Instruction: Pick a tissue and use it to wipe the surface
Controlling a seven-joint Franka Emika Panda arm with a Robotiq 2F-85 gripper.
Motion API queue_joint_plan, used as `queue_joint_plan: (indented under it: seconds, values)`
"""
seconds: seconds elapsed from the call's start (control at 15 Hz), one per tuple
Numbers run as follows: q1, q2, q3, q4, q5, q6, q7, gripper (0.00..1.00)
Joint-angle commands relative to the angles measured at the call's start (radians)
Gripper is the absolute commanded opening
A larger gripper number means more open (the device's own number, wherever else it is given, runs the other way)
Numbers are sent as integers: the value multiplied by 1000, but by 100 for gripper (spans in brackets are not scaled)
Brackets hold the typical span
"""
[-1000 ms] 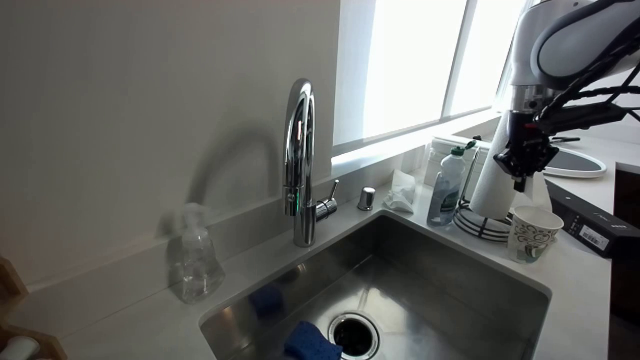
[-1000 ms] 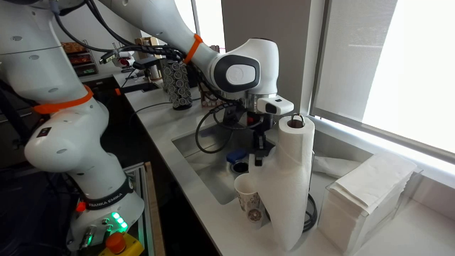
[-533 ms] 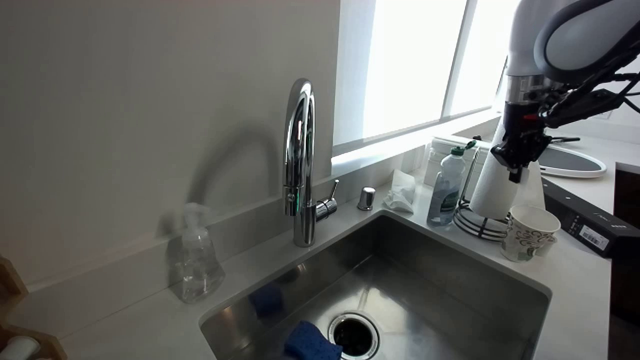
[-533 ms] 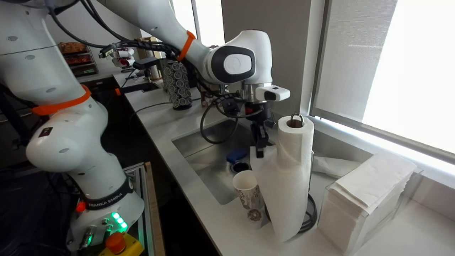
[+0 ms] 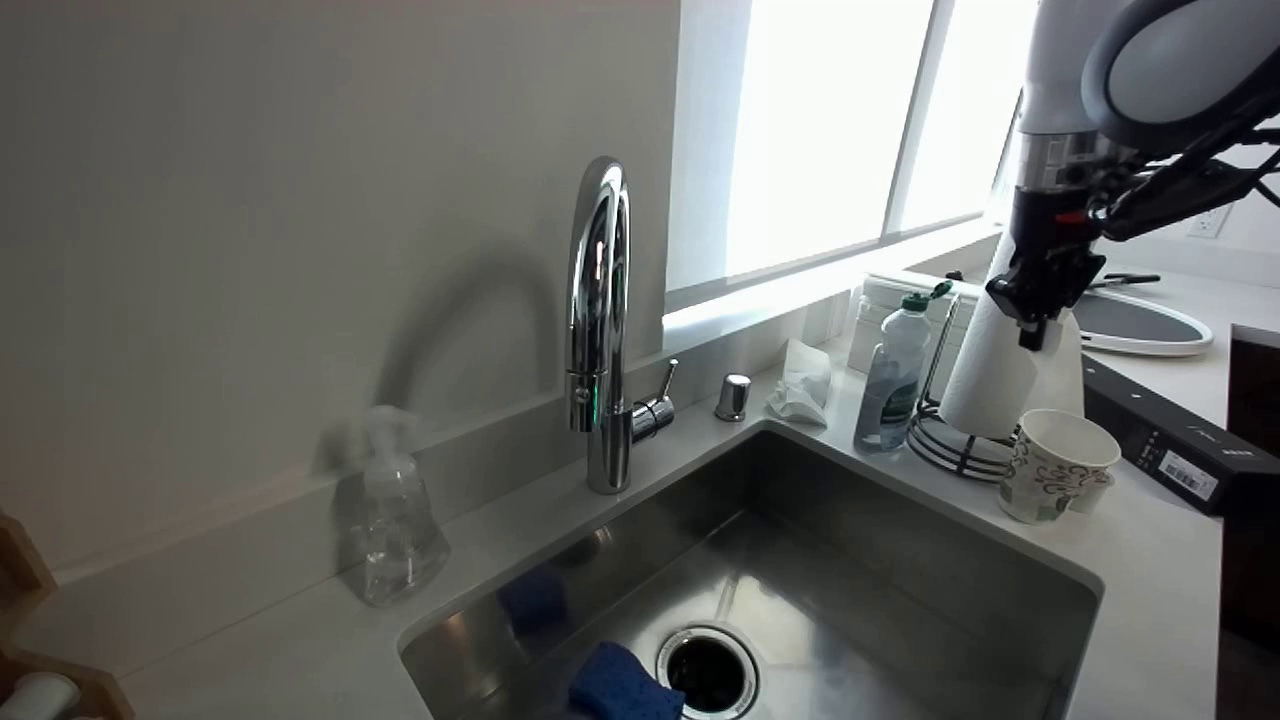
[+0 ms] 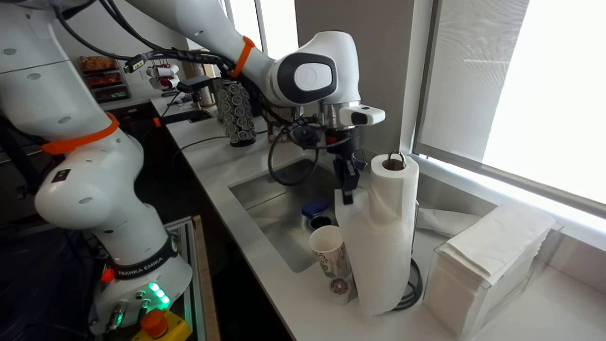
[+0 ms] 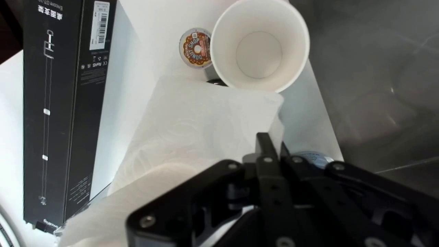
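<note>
The tissue is a thin white sheet (image 6: 356,225) hanging from the tall white paper roll (image 6: 400,189), and it looks continuous with the roll. My gripper (image 6: 348,198) is shut on the sheet's upper edge, beside the roll on the sink side. In the wrist view the fingertips (image 7: 273,140) pinch a folded edge of the sheet (image 7: 202,120), which spreads away beyond them. In an exterior view the gripper (image 5: 1033,338) stands in front of the roll (image 5: 985,375), with the sheet (image 5: 1062,380) below it.
A paper cup (image 6: 326,248) and a small coffee pod (image 6: 339,288) stand beside the sheet. A dish-soap bottle (image 5: 893,375) stands by the wire roll stand (image 5: 945,450). The sink (image 5: 850,540) holds a blue sponge (image 5: 625,685). A black box (image 5: 1180,440) and a napkin holder (image 6: 454,289) lie nearby.
My gripper has risen with the sheet's edge, and the sheet's lower point has lifted. The paper cup has shifted slightly toward the sink.
</note>
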Motion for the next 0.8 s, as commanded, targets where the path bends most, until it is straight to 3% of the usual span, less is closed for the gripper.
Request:
queue_joint_plan:
  seconds: [0.0, 0.73]
  values:
    - [-9, -53, -1, -36, -34, 24, 5, 0]
    - [-60, -164, -5, -40, -62, 38, 32, 0]
